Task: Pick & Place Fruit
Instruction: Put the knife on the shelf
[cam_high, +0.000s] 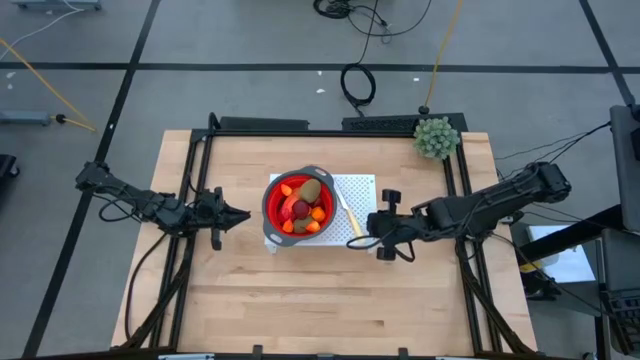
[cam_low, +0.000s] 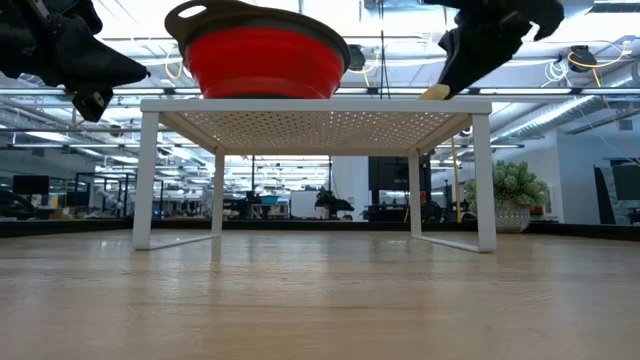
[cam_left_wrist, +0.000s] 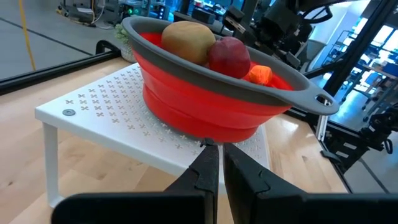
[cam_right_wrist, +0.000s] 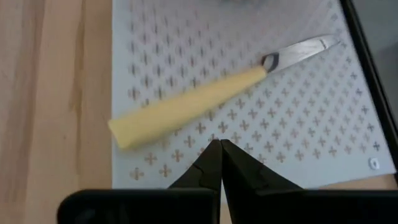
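The high view looks into the red bowl (cam_high: 297, 205) at frame centre, where the fruit (cam_high: 303, 202) lies. The left end effector (cam_high: 240, 214), closed and empty, sits left of it; the right end effector (cam_high: 372, 222), closed and empty, sits lower right, by the knife (cam_right_wrist: 205, 96) on the white rack (cam_high: 358, 186).

From the low view, you cannot see any fruit: the collapsible red bowl with a grey rim (cam_low: 262, 55) hides its contents behind its wall. In the left wrist view, the brown kiwi-like oval (cam_left_wrist: 188, 41) and dark red ball (cam_left_wrist: 229, 56) cover most of the pile. The right wrist view shows the whole pale wooden-handled knife, blade tip included. Both arms run off the low view's top edge.
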